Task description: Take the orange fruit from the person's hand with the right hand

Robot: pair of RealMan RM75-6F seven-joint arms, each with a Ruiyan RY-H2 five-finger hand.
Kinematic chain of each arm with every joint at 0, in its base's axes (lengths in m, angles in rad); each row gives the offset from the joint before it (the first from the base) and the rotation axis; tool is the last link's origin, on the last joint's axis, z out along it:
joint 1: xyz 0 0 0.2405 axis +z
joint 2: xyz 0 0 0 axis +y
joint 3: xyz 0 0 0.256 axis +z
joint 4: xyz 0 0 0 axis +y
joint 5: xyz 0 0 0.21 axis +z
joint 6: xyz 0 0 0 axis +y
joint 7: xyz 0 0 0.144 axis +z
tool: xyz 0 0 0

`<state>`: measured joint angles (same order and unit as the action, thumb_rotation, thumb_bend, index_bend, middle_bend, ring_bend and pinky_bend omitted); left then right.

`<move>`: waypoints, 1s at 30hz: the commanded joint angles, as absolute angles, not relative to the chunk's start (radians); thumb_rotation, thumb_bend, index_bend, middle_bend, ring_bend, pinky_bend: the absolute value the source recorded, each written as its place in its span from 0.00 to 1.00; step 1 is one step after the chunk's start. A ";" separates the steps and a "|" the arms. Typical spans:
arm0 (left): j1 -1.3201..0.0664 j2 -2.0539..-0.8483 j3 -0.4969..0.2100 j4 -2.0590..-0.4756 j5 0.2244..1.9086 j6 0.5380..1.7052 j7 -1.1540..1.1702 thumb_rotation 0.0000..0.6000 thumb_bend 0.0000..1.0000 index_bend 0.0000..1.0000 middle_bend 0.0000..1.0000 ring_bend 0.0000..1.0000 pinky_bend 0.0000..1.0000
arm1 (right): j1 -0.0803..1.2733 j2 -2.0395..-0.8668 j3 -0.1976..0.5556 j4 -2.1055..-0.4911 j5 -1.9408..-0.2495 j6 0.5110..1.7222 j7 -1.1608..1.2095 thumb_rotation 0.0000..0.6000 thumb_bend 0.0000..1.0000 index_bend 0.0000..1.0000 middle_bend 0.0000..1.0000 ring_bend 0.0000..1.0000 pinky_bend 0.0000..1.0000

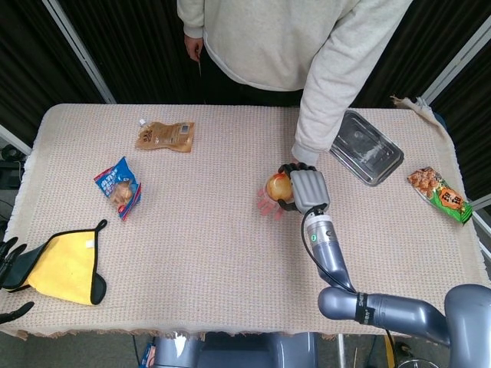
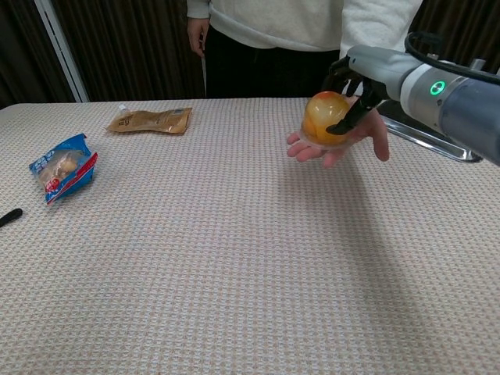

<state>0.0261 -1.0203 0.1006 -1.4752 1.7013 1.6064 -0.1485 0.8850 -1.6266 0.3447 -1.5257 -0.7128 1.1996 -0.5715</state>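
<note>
The orange fruit [image 1: 276, 185] [image 2: 324, 116] lies in the person's upturned palm [image 2: 336, 148] above the table, right of centre. My right hand [image 1: 305, 188] [image 2: 361, 74] comes in from the fruit's right side. Its dark fingers curl over the back and top of the fruit, and the thumb presses on the near side, so the hand grips it while it still rests on the palm. My left hand [image 1: 9, 264] lies at the table's near left corner, fingers apart and holding nothing.
A metal tray [image 1: 367, 147] [image 2: 437, 129] sits just right of the person's arm. A brown pouch [image 1: 165, 136], a blue snack bag [image 1: 117, 186] and a yellow cloth [image 1: 65, 267] lie on the left. A green and orange snack bag [image 1: 439, 195] is at the far right.
</note>
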 commanded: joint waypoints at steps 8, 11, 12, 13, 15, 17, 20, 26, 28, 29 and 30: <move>0.025 -1.019 0.101 -1.477 1.701 1.605 -0.152 1.00 0.00 0.01 0.00 0.00 0.00 | 0.867 -1.643 0.335 -1.512 -0.844 1.255 -0.519 1.00 0.25 0.65 0.58 0.53 0.59; 0.025 -1.019 0.101 -1.477 1.701 1.605 -0.151 1.00 0.00 0.01 0.00 0.00 0.00 | 0.853 -1.613 0.338 -1.559 -0.868 1.272 -0.521 1.00 0.25 0.65 0.58 0.53 0.59; 0.025 -1.019 0.101 -1.476 1.701 1.605 -0.151 1.00 0.00 0.01 0.00 0.00 0.00 | 0.847 -1.601 0.339 -1.577 -0.877 1.279 -0.521 1.00 0.25 0.65 0.58 0.53 0.59; 0.025 -1.019 0.101 -1.477 1.701 1.606 -0.150 1.00 0.00 0.02 0.00 0.00 0.00 | 0.844 -1.594 0.339 -1.587 -0.883 1.284 -0.520 1.00 0.25 0.65 0.58 0.53 0.59; 0.025 -1.019 0.101 -1.477 1.701 1.606 -0.149 1.00 0.00 0.02 0.00 0.00 0.00 | 0.822 -1.562 0.339 -1.632 -0.900 1.310 -0.514 1.00 0.25 0.65 0.58 0.53 0.59; 0.026 -1.019 0.100 -1.477 1.702 1.607 -0.148 1.00 0.00 0.02 0.00 0.00 0.00 | 0.792 -1.524 0.333 -1.686 -0.916 1.339 -0.504 1.00 0.25 0.65 0.58 0.53 0.59; 0.027 -1.020 0.101 -1.476 1.704 1.609 -0.144 1.00 0.00 0.02 0.00 0.00 0.00 | 0.716 -1.431 0.299 -1.792 -0.959 1.386 -0.474 1.00 0.25 0.65 0.58 0.53 0.59; 0.028 -1.023 0.100 -1.475 1.706 1.612 -0.131 1.00 0.00 0.02 0.00 0.00 0.00 | 0.569 -1.299 0.204 -1.880 -1.024 1.446 -0.381 1.00 0.25 0.65 0.58 0.53 0.59; 0.029 -1.024 0.099 -1.475 1.705 1.614 -0.124 1.00 0.00 0.02 0.00 0.00 0.00 | 0.515 -1.266 0.158 -1.880 -1.061 1.458 -0.335 1.00 0.25 0.65 0.58 0.53 0.59; 0.029 -1.024 0.099 -1.476 1.705 1.614 -0.122 1.00 0.00 0.02 0.00 0.00 0.00 | 0.502 -1.260 0.146 -1.876 -1.070 1.460 -0.323 1.00 0.25 0.65 0.58 0.53 0.59; 0.029 -1.025 0.099 -1.477 1.704 1.614 -0.121 1.00 0.00 0.02 0.00 0.00 0.00 | 0.488 -1.254 0.133 -1.870 -1.075 1.461 -0.312 1.00 0.25 0.65 0.58 0.53 0.59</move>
<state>0.0291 -1.0245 0.0987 -1.4763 1.7044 1.6135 -0.1209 0.5237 -1.2756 0.1670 -1.8655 -1.0471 1.4434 -0.3442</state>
